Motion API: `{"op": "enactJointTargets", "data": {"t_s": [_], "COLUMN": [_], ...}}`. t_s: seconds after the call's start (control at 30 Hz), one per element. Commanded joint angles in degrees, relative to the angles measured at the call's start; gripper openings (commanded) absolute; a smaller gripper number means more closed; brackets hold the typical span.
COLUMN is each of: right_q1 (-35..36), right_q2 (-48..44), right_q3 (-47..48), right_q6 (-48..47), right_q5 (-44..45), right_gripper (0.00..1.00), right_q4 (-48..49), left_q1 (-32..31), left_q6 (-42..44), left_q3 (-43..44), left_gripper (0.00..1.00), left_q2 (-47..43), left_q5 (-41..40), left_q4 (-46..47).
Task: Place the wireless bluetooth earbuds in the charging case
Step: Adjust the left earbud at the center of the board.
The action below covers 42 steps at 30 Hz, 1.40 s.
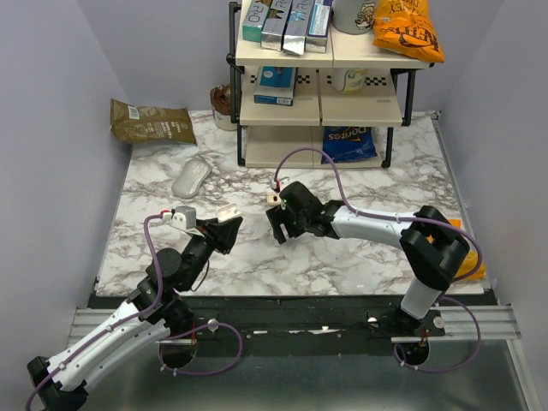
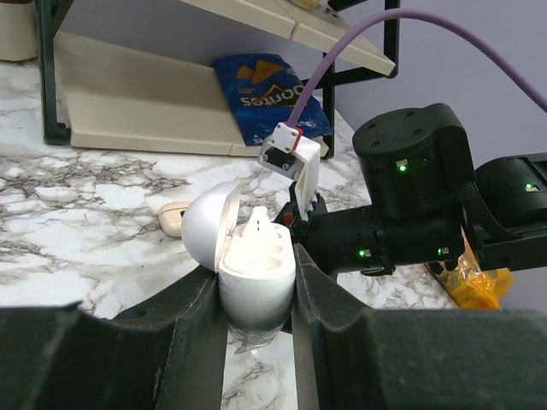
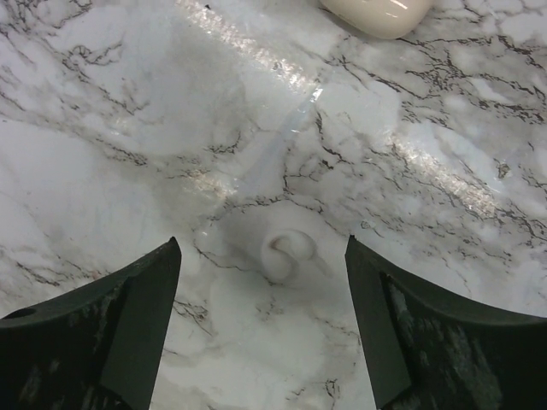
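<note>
**Left fingers hold the open case, right fingers wide over an earbud**

The left gripper is closed tight on the case. One black finger presses on each side of its bottom half. The case stands up. In the left wrist view its lid is flipped open to the left. Inside the case is a round hollow. A small white bit sticks up at the back, and I cannot tell what it is.

The right gripper is just beside the case, on its right in the top view. Its fingers are far apart and hold nothing. An earbud lies on the table between them and touches neither one. It is small, pale and round, with a darker middle.

A beige lump lies on the table to the right of the case, by the right gripper.

A white mouse lies farther back from the case and a little to the left. A shelf stands well behind the case, with a blue chip bag on its bottom board. A brown bag lies far back and left of the case.
</note>
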Motion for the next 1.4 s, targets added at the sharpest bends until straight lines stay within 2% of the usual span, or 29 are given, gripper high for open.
{"op": "enactJointTargets", "data": {"t_s": [0.0, 0.07, 0.13, 0.33, 0.63, 0.87, 1.37], "right_q1": [-0.3, -0.3, -0.1, 0.9, 0.9, 0.9, 0.9], "right_q2": [-2.3, -2.8, -2.3, -0.5, 2.0, 4.3, 1.7], "right_q3": [-0.4, 0.0, 1.6, 0.9, 4.1, 3.3, -1.9], "right_q6": [2.6, 3.0, 1.9, -1.1, 1.8, 3.7, 5.3], "right_q5": [5.8, 4.0, -1.6, -9.2, -12.6, -12.2, -7.7], "right_gripper": [0.82, 0.76, 0.73, 0.79, 0.8, 0.8, 0.8], "right_q4": [0.5, 0.2, -1.4, -1.7, -0.1, -0.3, -0.2], "left_q1": [-0.3, -0.3, -0.3, -0.3, -0.3, -0.3, -0.3], "left_q6": [-0.5, -0.6, -0.7, -0.6, -0.9, -0.6, -0.7], "left_q3": [0.6, 0.6, 0.6, 0.5, 0.5, 0.7, 0.6], "left_gripper": [0.0, 0.0, 0.0, 0.0, 0.0, 0.0, 0.0], "left_q2": [-1.0, -1.0, -0.8, -0.5, 0.6, 0.0, 0.5], "left_q5": [-1.1, -1.1, -1.1, -0.9, -0.6, -0.6, -0.2], "left_q4": [-0.4, -0.3, -0.2, 0.0, 0.8, 0.0, 0.4]}}
